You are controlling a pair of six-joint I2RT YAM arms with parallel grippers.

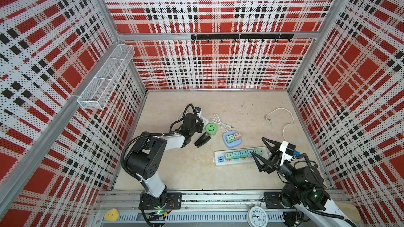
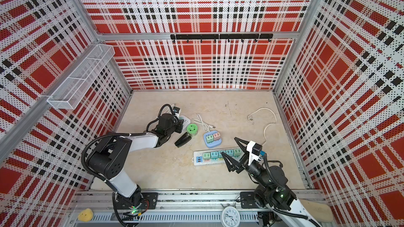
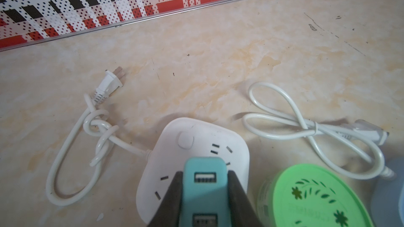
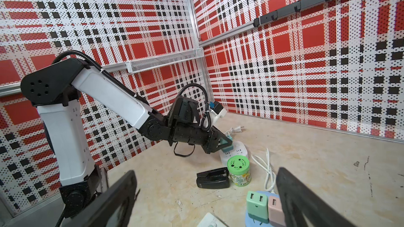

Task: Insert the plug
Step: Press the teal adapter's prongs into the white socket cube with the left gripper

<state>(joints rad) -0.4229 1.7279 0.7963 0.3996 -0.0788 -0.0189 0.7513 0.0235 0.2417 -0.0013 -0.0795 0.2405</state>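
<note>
Nearest us, the right jaws stand spread wide and empty above one end of the long power strip [image 1: 227, 162]. Should they dip, we judge they would clip the row of chargers [image 1: 243, 153] seated there. Beyond lies the blue socket block with two chargers on it, then the green can [image 1: 211, 128], just beside the white socket block [image 3: 172, 147]. Over that block the left jaws pinch the teal plug [image 3: 204, 184] by its sides. Its prongs are hidden beneath it, so we cannot tell whether they have entered the slots [image 3: 215, 146]. Risks noted: the plug looks tilted in the right wrist view, so a push may jam the prongs against the block's face. The block lies loose on the worktop [image 1: 196, 171] with nothing bracing it, and may slide or tip. The plug's smooth sides may slip in the grip, and the can may get knocked over. Farthest, the block's knotted cord [image 3: 100, 132] could drag if the block shifts.
</note>
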